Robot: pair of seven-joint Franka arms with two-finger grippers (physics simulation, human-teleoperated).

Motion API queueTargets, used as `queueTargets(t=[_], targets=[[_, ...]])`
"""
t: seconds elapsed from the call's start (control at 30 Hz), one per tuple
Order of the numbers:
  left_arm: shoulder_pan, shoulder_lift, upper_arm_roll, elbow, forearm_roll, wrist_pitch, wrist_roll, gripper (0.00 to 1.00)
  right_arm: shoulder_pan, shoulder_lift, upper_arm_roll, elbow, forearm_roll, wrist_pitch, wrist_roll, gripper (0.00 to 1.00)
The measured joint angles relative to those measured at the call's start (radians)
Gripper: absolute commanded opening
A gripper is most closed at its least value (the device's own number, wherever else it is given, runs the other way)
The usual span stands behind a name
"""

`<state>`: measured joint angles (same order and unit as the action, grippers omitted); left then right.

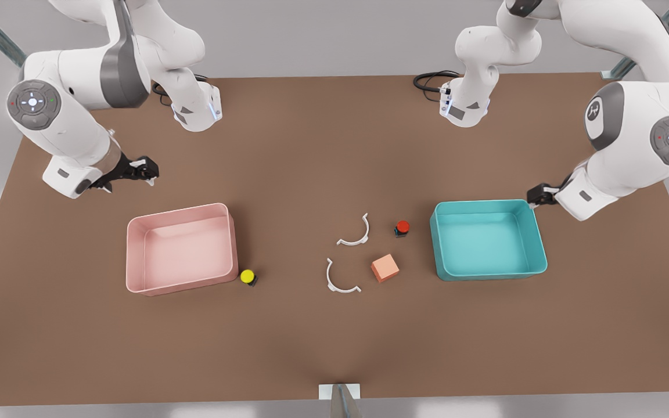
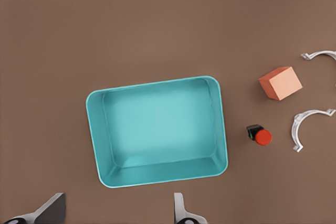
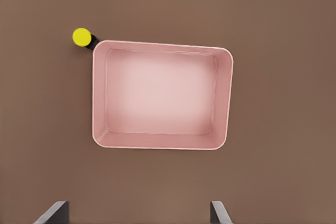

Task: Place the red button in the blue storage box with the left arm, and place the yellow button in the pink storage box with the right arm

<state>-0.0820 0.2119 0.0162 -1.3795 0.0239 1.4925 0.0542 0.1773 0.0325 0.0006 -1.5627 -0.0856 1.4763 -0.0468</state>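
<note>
With both grippers open and empty, the left gripper [image 1: 535,196] had to descend squarely over the red button [image 1: 402,227] beside the blue storage box [image 1: 538,244], near the table's [image 1: 311,348] centre, while the right gripper [image 1: 144,170] needed the yellow button [image 1: 247,276] touching the pink storage box's [image 1: 137,255] corner.

Front view: a high camera opposite the two arm bases, looking steeply down on the whole table [image 1: 311,360], with both arms at the far edge. Left wrist view: looks straight down from above the blue box [image 2: 157,129], nearer than the front camera, also taking in the red button [image 2: 261,136] and orange cube [image 2: 281,83]; these three things also appear on the front view's right. Right wrist view: looks straight down over the pink box [image 3: 161,95] and yellow button [image 3: 82,36], shared with the front view's left. The wrist views share nothing.
</note>
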Motion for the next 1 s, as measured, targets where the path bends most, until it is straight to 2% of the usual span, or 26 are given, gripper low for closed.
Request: queueTargets(t=[0.17, 0.27, 0.37, 0.47, 0.63, 0.83, 1.0], targets=[[-0.115, 0.029, -0.001, -0.048, -0.041, 0.066, -0.089, 1.00, -0.076, 0.120, -0.004, 0.028, 0.076, 0.019, 0.023, 1.00], [-0.244, 0.034, -0.001, -0.211, -0.085, 0.190, -0.241, 1.00, -0.155, 0.209, -0.001, 0.074, 0.119, 0.029, 0.027, 1.00], [-0.344, 0.030, -0.001, -0.359, -0.101, 0.323, -0.404, 1.00, -0.098, 0.295, 0.011, 0.077, 0.112, 0.064, 0.025, 1.00], [-0.372, -0.012, -0.001, -0.547, -0.106, 0.470, -0.549, 1.00, -0.058, 0.373, 0.042, 0.063, 0.091, 0.125, 0.018, 1.00], [-0.425, -0.023, -0.001, -0.776, -0.110, 0.736, -0.751, 1.00, -0.032, 0.426, 0.087, -0.023, 0.056, 0.279, 0.009, 1.00], [-0.472, 0.051, 0.001, -0.836, -0.110, 0.963, -0.954, 1.00, -0.005, 0.478, 0.210, -0.084, -0.071, 0.489, -0.008, 1.00], [-0.476, 0.124, 0.001, -0.824, -0.110, 1.049, -1.078, 1.00, 0.012, 0.528, 0.242, -0.124, -0.148, 0.659, -0.067, 1.00]])
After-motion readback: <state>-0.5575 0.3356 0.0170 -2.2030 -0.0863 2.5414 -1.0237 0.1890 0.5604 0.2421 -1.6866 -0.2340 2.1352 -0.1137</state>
